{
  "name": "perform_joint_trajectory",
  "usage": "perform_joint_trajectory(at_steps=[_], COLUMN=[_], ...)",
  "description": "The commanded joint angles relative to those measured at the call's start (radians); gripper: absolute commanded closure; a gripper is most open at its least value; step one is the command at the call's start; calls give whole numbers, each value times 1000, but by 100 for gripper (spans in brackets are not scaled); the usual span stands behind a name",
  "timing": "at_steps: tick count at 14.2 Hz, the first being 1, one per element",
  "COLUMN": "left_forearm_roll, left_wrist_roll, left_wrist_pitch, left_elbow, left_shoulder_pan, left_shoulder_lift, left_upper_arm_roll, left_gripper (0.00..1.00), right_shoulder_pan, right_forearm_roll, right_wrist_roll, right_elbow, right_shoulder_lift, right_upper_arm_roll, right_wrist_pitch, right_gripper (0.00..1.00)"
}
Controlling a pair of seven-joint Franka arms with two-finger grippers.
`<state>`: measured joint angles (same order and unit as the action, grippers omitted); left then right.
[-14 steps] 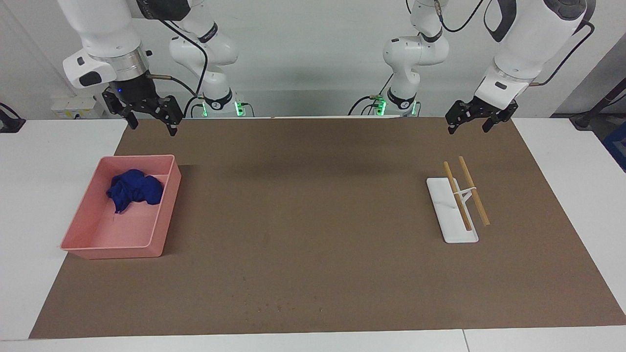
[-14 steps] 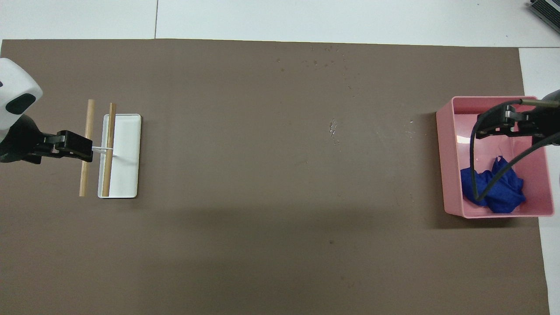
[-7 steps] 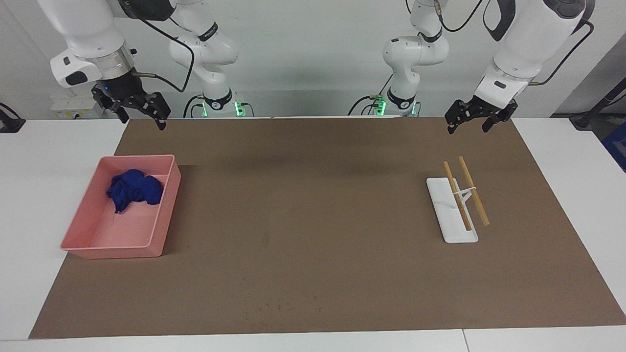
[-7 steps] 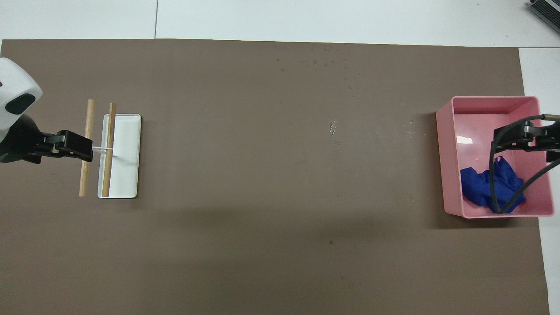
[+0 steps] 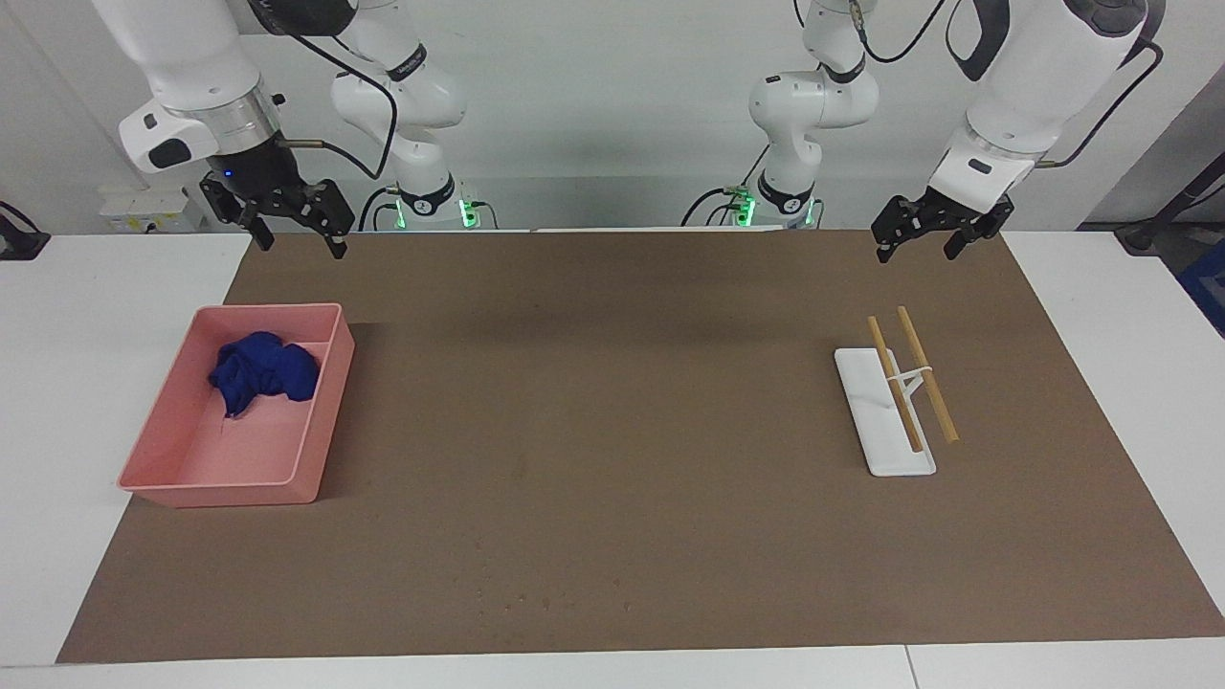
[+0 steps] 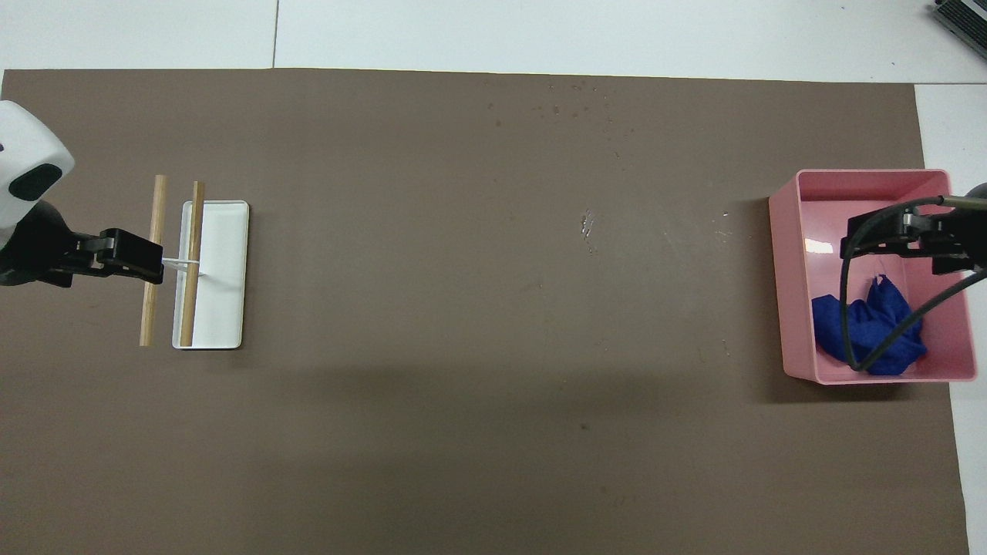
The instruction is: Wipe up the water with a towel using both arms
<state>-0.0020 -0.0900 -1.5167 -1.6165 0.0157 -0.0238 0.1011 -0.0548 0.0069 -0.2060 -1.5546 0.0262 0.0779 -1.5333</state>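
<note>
A crumpled blue towel (image 5: pixel 263 375) (image 6: pixel 867 331) lies in a pink bin (image 5: pixel 191 478) (image 6: pixel 783 270) at the right arm's end of the brown mat. My right gripper (image 5: pixel 299 247) (image 6: pixel 848 245) hangs open high over the bin, well clear of the towel. The water (image 5: pixel 536 601) (image 6: pixel 570 108) shows as tiny dark specks on the mat along its edge farthest from the robots, with a few more specks (image 6: pixel 588 225) mid-mat. My left gripper (image 5: pixel 917 253) (image 6: pixel 158 262) waits open in the air over the wooden sticks, holding nothing.
A white tray (image 5: pixel 885 450) (image 6: pixel 224 308) with two wooden sticks (image 5: pixel 926 373) (image 6: pixel 193 262) propped across it sits at the left arm's end of the mat. White tabletop borders the mat (image 5: pixel 622 431) on three sides.
The right gripper swung outward toward its end of the table, then came back and slightly down over the bin. The left arm has not moved.
</note>
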Motion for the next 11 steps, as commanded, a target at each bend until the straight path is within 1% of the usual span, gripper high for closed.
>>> perform_joint_trajectory(at_steps=[1,6,11], left_forearm_roll=[19,19,19], left_wrist_roll=[3,3,4], left_wrist_pitch=[-30,-31,-33], left_elbow=[-23,-23,-23], left_shoulder_pan=[-2,-5,-6], left_shoulder_lift=[-22,-22,-22], left_upper_arm_roll=[5,5,5], left_gripper=[0,0,0], right_shoulder_pan=[-4,-5,-2], right_forearm_roll=[16,13,-18], right_wrist_roll=[13,16,19], right_elbow=[-15,-33,-41], right_shoulder_lift=[15,23,26], right_upper_arm_roll=[10,8,10], right_wrist_pitch=[-5,-5,-10], right_gripper=[0,0,1])
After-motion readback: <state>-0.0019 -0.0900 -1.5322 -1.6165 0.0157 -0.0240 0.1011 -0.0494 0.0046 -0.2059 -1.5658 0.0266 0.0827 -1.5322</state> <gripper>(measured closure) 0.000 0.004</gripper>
